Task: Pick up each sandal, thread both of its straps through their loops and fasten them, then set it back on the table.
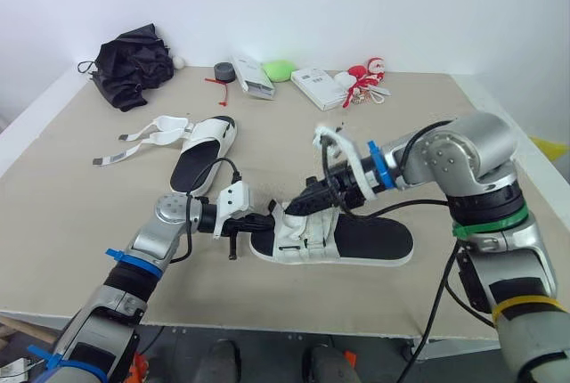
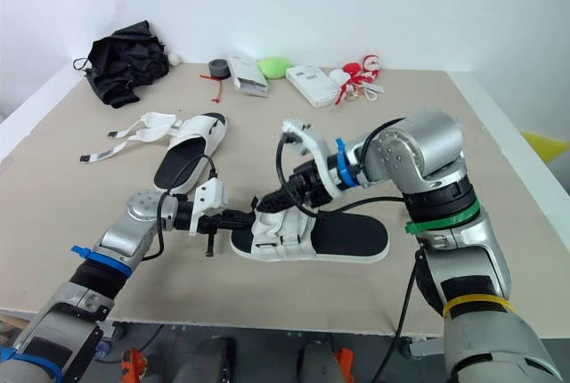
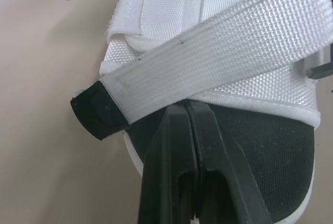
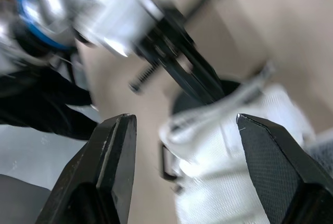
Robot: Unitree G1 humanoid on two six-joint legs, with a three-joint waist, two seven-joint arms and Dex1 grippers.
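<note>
A white sandal with a black footbed lies near the table's front, toe end to the left. My left gripper is at that toe end, shut. In the left wrist view its tips sit just under a white strap with a black end that crosses the sandal. My right gripper hovers over the sandal's white straps from the right, open wide with nothing between the fingers. The second sandal lies at the back left, its straps spread loose on the table.
Along the far edge lie a black bundle, a tape roll, two white boxes, a green object and a red-and-white toy. The table's front edge is close in front of the near sandal.
</note>
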